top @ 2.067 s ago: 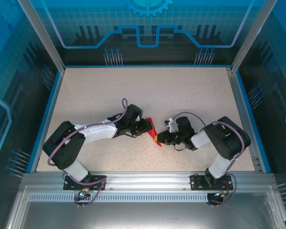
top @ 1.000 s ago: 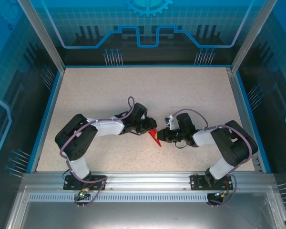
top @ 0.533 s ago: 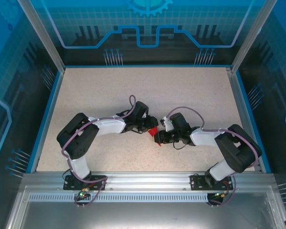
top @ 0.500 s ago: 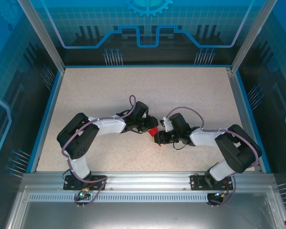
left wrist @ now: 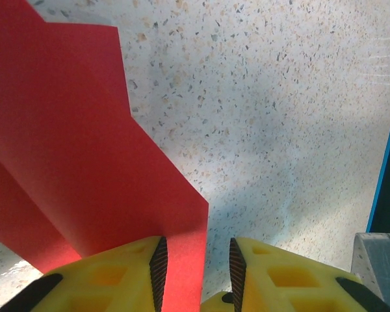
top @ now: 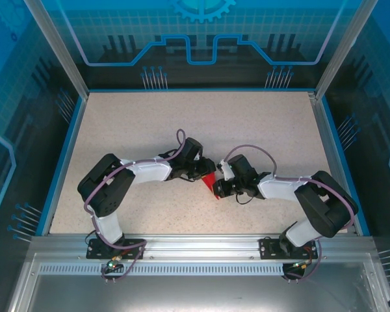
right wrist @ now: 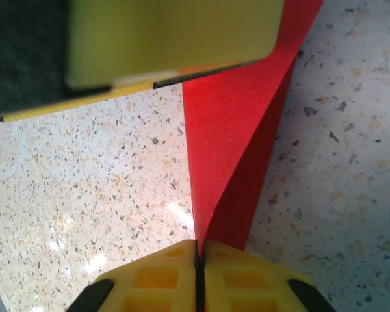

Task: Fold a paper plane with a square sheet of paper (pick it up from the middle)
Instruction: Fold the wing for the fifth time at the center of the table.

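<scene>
speckled table (top: 130, 123), red paper (top: 210, 182) at its middle, a creased pointed shape between both grippers. right gripper (right wrist: 199, 252): jaws closed tight, pinching the paper's narrow tip. left gripper (left wrist: 195, 260): jaws part-open, paper edge in the gap, one pad clear of it.

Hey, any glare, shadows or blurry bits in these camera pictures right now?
Top view: evenly lit, sharp. Left wrist view: a soft grey shadow crosses the table right of the red paper. Right wrist view: small glare spots on the table beside the paper; the yellow finger at the top is out of focus.
</scene>
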